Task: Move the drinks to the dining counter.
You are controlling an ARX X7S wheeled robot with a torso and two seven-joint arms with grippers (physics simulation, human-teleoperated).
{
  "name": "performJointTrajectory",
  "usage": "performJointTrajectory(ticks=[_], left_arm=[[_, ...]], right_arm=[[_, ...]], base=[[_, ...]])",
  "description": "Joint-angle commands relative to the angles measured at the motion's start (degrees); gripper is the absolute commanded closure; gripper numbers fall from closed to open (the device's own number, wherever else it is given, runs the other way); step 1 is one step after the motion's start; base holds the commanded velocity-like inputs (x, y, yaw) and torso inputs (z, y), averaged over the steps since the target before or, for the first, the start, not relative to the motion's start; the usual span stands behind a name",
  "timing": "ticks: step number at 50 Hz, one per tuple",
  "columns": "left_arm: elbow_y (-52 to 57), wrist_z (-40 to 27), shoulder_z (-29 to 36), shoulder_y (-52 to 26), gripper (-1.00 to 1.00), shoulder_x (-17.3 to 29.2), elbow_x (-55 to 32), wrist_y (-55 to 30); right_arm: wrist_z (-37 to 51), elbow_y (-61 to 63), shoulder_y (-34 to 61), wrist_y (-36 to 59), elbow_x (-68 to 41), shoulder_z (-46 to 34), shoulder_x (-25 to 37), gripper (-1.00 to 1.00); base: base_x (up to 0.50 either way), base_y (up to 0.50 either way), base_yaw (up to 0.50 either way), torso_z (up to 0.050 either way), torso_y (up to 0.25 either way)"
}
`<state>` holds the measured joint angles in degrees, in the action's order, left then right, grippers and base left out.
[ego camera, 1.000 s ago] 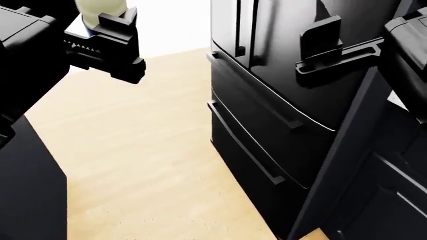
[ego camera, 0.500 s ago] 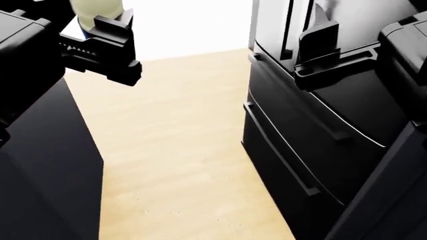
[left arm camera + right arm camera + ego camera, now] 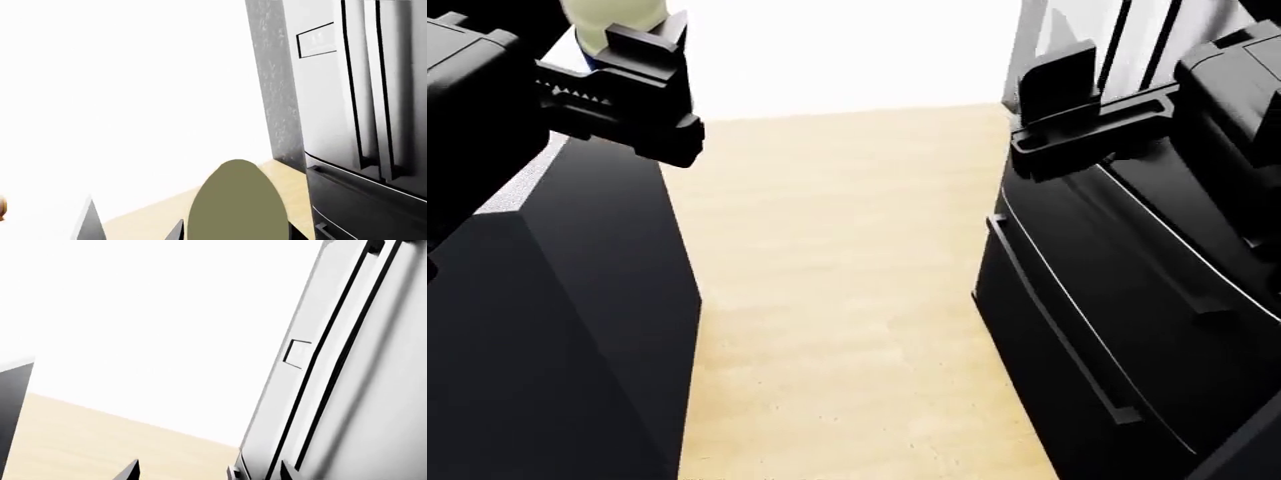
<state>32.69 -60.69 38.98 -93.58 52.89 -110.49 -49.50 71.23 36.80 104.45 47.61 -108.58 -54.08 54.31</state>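
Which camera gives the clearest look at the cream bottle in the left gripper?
The head view: the cream bottle sits between the left gripper's jaws, pale body and a sliver of blue label visible. The left wrist view shows only a shaded, rounded body, close and featureless. The right wrist view misses it.

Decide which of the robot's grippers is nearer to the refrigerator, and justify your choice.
The right. The right gripper hangs directly in front of the refrigerator doors, while the left gripper, shut on the cream bottle, is across the wooden floor.
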Motion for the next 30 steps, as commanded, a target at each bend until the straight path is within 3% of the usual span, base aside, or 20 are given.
performJointTrajectory(ticks=[1, 30], left_arm=[[-0.55, -0.56, -0.75, -0.73, 1.0, 0.12, 0.69, 0.51], [-0.22, -0.9, -0.53, -0.27, 1.0, 0.01, 0.7, 0.81]], right_arm=[[0.39, -0.37, 0.92, 0.73, -0.7, -0.08, -0.45, -1.0], [-0.22, -0.31, -0.29, 0.73, 0.63, -0.42, -0.82, -1.0]], base=[[0.0, 0.0, 0.5, 0.0, 0.0], [0.0, 0.0, 0.5, 0.0, 0.001]])
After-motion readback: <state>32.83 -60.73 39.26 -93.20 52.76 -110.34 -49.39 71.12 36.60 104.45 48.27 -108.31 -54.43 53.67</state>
